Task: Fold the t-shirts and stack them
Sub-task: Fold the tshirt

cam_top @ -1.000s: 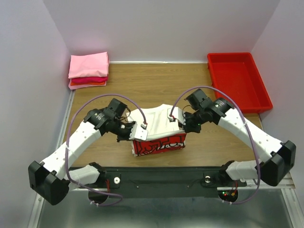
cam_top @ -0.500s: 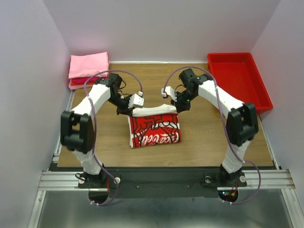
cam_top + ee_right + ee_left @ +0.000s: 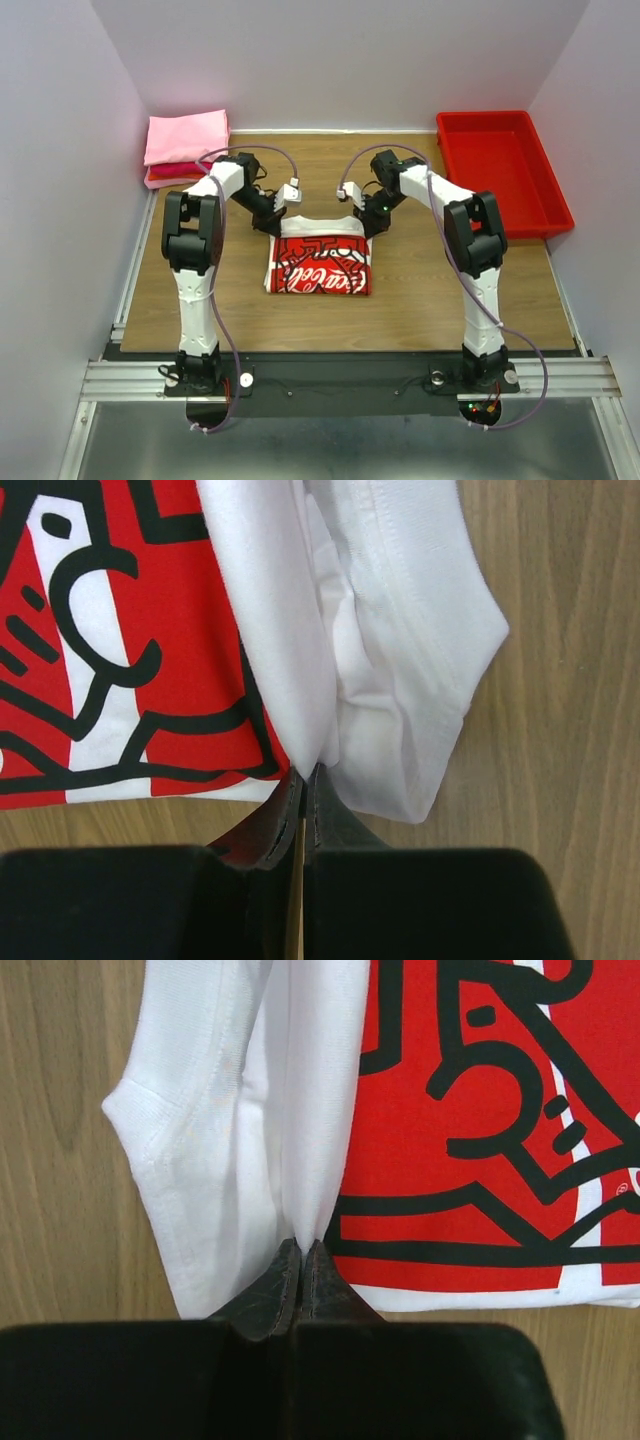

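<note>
Mid-fold: left gripper (image 3: pixel 302 1249) and right gripper (image 3: pixel 306 774) each clamp the far edge of the white t-shirt (image 3: pixel 318 270) (jaws tight on cloth); next, likely lay it flat, release.

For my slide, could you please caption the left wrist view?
The left gripper pinches a white fold of the tee beside its red print.

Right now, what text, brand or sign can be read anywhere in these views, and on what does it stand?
"Coca-Cola": white script on the red print of the white t-shirt, upside down in the top view; small, so a likely reading only.
Small circled mark on that print, left wrist view: too small to read.
Nothing else is readable.
</note>
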Motion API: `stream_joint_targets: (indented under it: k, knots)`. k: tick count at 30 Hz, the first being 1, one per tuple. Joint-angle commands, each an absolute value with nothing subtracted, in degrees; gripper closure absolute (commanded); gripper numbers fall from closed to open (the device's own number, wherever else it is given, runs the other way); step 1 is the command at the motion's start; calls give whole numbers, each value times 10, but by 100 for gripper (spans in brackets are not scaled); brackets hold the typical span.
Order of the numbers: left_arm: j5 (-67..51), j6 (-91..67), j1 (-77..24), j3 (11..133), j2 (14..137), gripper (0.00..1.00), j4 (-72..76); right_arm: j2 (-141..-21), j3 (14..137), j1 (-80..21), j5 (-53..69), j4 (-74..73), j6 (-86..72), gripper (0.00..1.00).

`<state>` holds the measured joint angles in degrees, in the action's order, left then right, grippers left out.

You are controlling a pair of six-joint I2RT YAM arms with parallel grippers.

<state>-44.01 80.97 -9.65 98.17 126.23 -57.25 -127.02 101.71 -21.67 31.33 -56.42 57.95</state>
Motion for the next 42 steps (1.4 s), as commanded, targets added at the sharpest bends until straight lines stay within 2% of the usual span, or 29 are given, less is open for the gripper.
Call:
stream_joint_targets:
  k: [1, 9, 11, 12, 13, 14, 15, 17, 23, 26, 30, 42]
  knots:
    - [-425, 807, -113, 897, 1194, 99, -593, -1235, 942, -217, 308, -557, 562, 99]
    - [-458, 796, -143, 666, 1043, 99, -577, -1084, 743, -272, 326, -530, 510, 99]
    - [-460, 781, -142, 653, 1026, 95, -576, -1061, 723, -277, 333, -532, 486, 89]
    - [-461, 775, -137, 651, 1020, 89, -568, -1046, 710, -276, 327, -532, 478, 79]
    - [-467, 772, -135, 654, 1007, 84, -568, -1042, 709, -276, 321, -535, 464, 60]
    - [-470, 759, -134, 657, 1000, 78, -561, -1038, 713, -276, 311, -539, 457, 53]
    - [-471, 752, -133, 664, 993, 68, -558, -1034, 728, -272, 304, -545, 450, 49]
    - [-474, 738, -133, 686, 970, 61, -549, -1032, 758, -252, 325, -555, 424, 46]
    - [-472, 685, -172, 705, 923, 50, -462, -1105, 926, -231, 426, -557, 349, 49]
    - [-458, 650, -218, 690, 919, 50, -404, -1185, 1007, -235, 458, -555, 310, 57]
    - [-442, 605, -267, 670, 926, 50, -346, -1258, 1083, -250, 513, -529, 253, 61]
    - [-416, 554, -342, 652, 983, 50, -288, -1320, 1024, -301, 557, -426, 156, 64]
